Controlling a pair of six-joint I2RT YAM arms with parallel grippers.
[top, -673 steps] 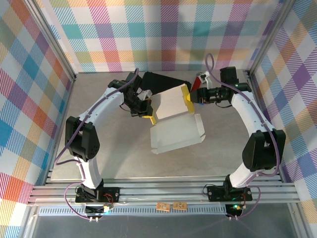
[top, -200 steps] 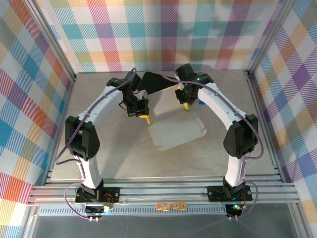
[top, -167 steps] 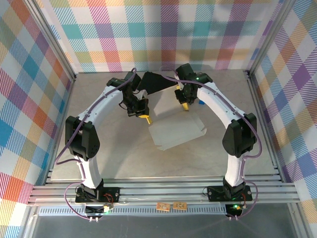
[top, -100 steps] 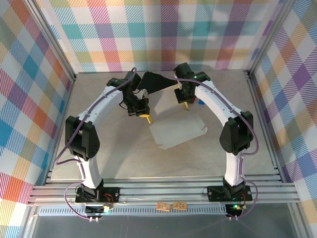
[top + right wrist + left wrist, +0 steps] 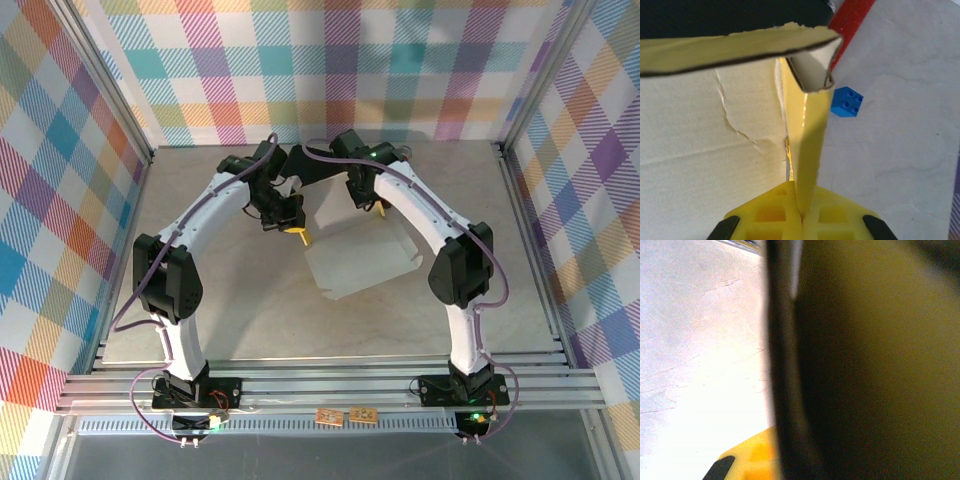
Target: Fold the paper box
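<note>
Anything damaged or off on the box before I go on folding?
Yes: the paper box shows jagged cracks across its pale face, beside the flap that the right gripper pinches, and the upper flap's edge looks ragged. A blue brick lies loose nearby.

You have a grey, stone-patterned table (image 5: 220, 310) with faint veins across its surface. Pastel plaid panels enclose it on three sides: a back wall (image 5: 330, 70), a left wall (image 5: 50, 220) and a right wall (image 5: 600, 230). Aluminium posts (image 5: 110, 85) stand at the two far corners, and grooved aluminium rails (image 5: 330, 385) run along the near edge. Lighting is bright and even, with soft shadows. In the left wrist view the tabletop glares to near white.
</note>
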